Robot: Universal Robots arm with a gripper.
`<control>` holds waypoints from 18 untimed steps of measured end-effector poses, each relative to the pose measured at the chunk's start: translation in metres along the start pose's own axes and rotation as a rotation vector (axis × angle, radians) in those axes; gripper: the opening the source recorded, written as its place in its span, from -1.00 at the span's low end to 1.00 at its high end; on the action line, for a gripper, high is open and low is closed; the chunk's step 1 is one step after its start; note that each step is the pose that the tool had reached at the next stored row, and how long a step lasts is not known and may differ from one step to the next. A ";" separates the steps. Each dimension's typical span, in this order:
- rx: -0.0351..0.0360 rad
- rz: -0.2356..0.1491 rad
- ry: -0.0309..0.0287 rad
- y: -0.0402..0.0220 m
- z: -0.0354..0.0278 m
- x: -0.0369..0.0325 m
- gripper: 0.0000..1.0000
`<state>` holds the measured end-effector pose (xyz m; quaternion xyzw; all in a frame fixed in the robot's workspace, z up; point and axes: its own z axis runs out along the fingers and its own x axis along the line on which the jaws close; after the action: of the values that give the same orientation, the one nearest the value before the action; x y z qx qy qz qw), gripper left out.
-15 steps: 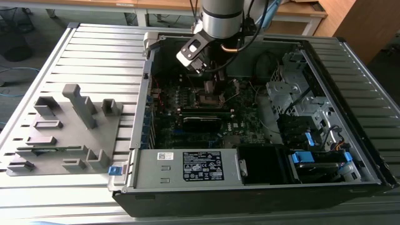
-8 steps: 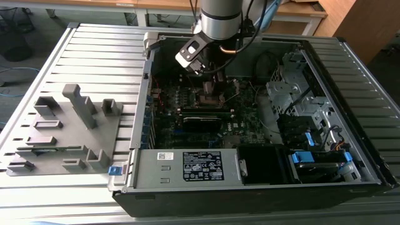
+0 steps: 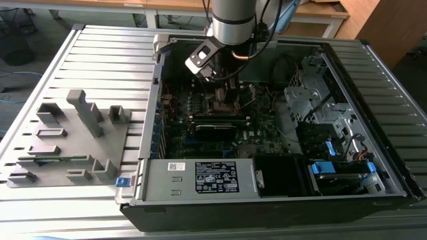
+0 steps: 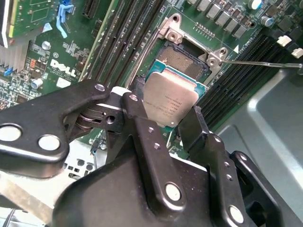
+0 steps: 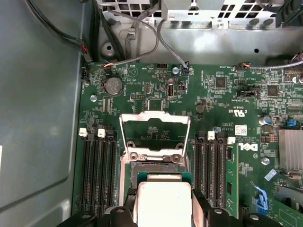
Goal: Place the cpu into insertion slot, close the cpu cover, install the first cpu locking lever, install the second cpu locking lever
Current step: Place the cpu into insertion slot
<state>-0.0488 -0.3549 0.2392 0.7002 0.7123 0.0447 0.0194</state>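
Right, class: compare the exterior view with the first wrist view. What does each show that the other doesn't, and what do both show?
The exterior view adds the grey parts tray on the exterior view's left of the computer case, plus the labelled power supply. The first wrist view adds the chip clamped in the gripper, the raised metal cover and a coin battery. Both share the gripper down over the green circuit board.

A pale grey slatted metal table (image 3: 100, 55) spans the scene under even light, and behind it stand light wooden desks (image 3: 180, 5) and a wooden panel (image 3: 390, 30) at the exterior view's right, while at its left lies grey floor (image 3: 27, 65) crossed by a blue cable (image 3: 15, 75).
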 end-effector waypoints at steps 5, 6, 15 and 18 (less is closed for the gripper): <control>0.0000 0.001 -0.0001 -0.0007 0.0066 0.0002 0.07; -0.0001 0.002 -0.0002 -0.0007 0.0073 0.0003 0.07; -0.0001 0.002 -0.0001 -0.0014 0.0142 0.0000 0.07; 0.0001 0.002 -0.0004 -0.0016 0.0162 -0.0001 0.07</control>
<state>-0.0490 -0.3544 0.2229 0.7008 0.7117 0.0446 0.0195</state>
